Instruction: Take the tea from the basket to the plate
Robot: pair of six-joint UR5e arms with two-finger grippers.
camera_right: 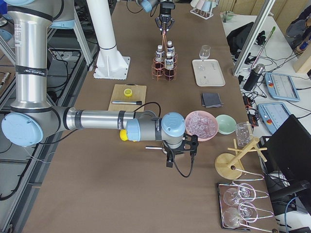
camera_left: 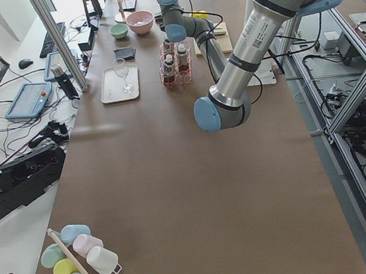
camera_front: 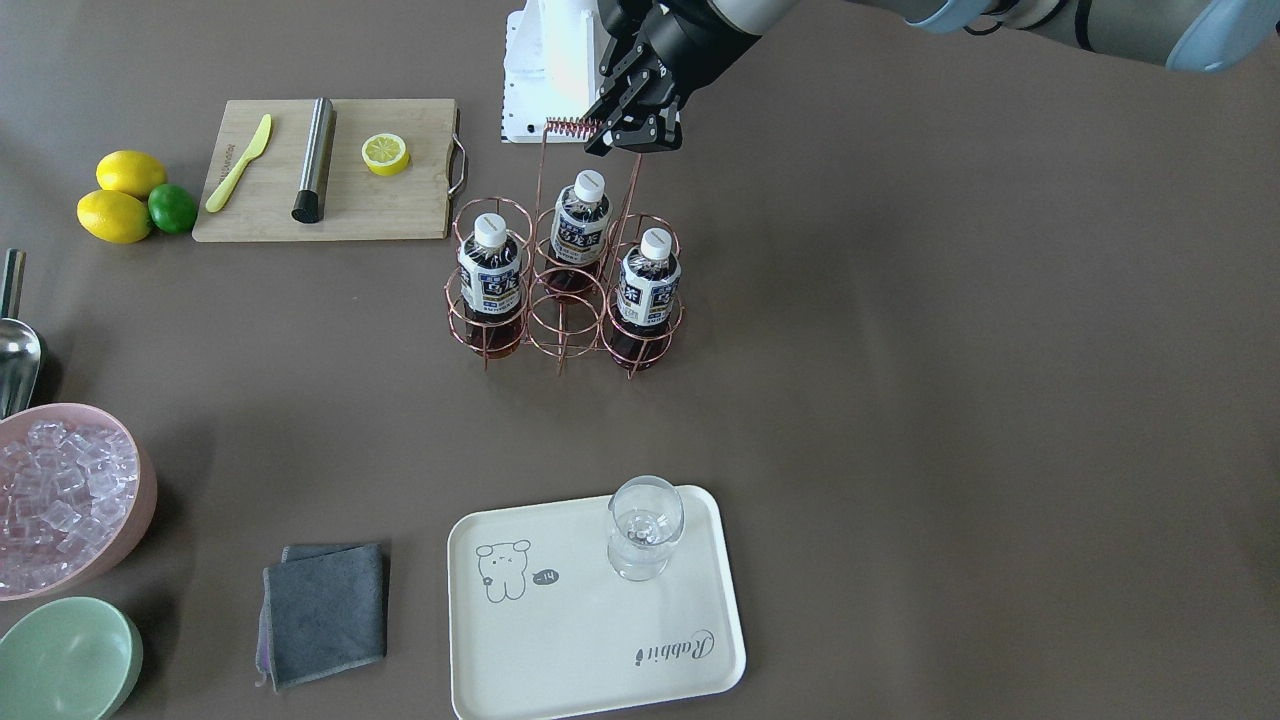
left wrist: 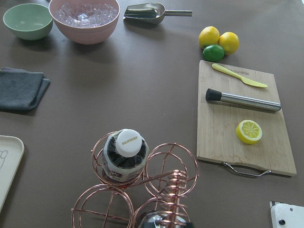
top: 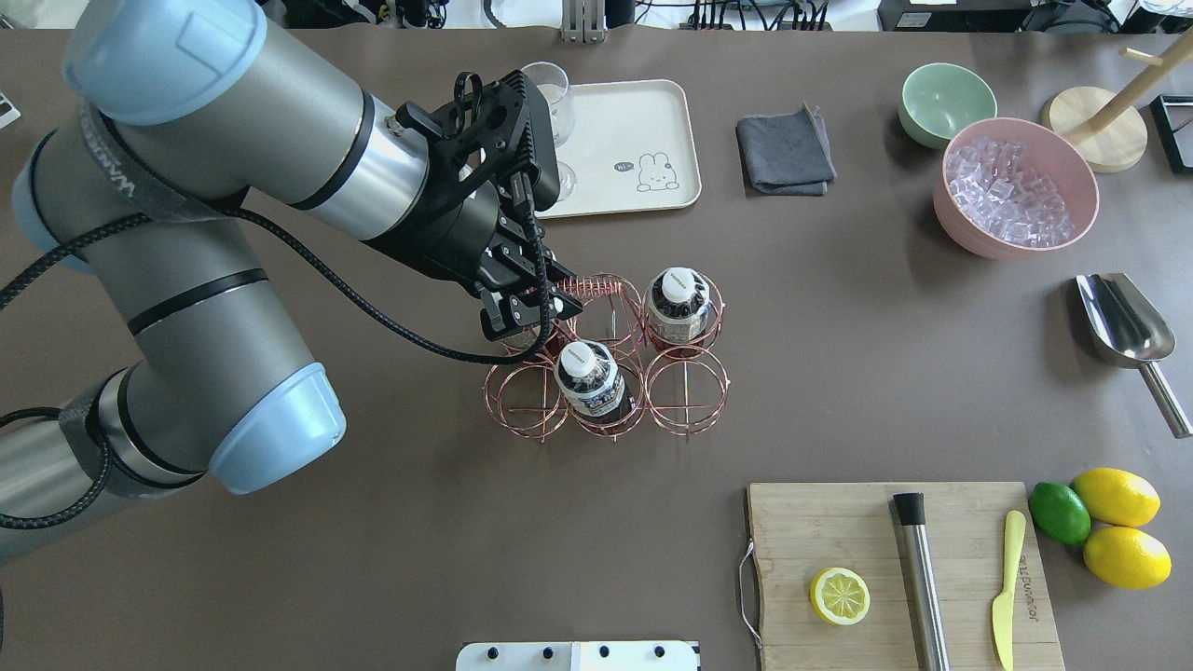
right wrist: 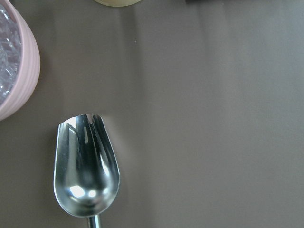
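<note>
The rose-gold wire basket (camera_front: 563, 330) stands mid-table with three tea bottles (camera_front: 489, 270) (camera_front: 579, 218) (camera_front: 648, 280) upright in its cells. My left gripper (camera_front: 633, 140) is closed on the basket, its fingers gripping one end of the coiled handle (camera_front: 573, 127). In the overhead view the gripper (top: 529, 317) hides the third bottle; two bottles (top: 680, 303) (top: 589, 377) show. The cream plate (camera_front: 590, 620) carries a wine glass (camera_front: 643, 525). My right gripper (camera_right: 180, 155) hangs by the ice bowl; I cannot tell whether it is open.
A cutting board (camera_front: 330, 170) with a knife, a muddler and a half lemon lies beside the basket. Lemons and a lime (camera_front: 130, 200), a pink ice bowl (camera_front: 60, 500), a green bowl (camera_front: 60, 660), a grey cloth (camera_front: 325, 610) and a metal scoop (right wrist: 85, 171) lie at one end.
</note>
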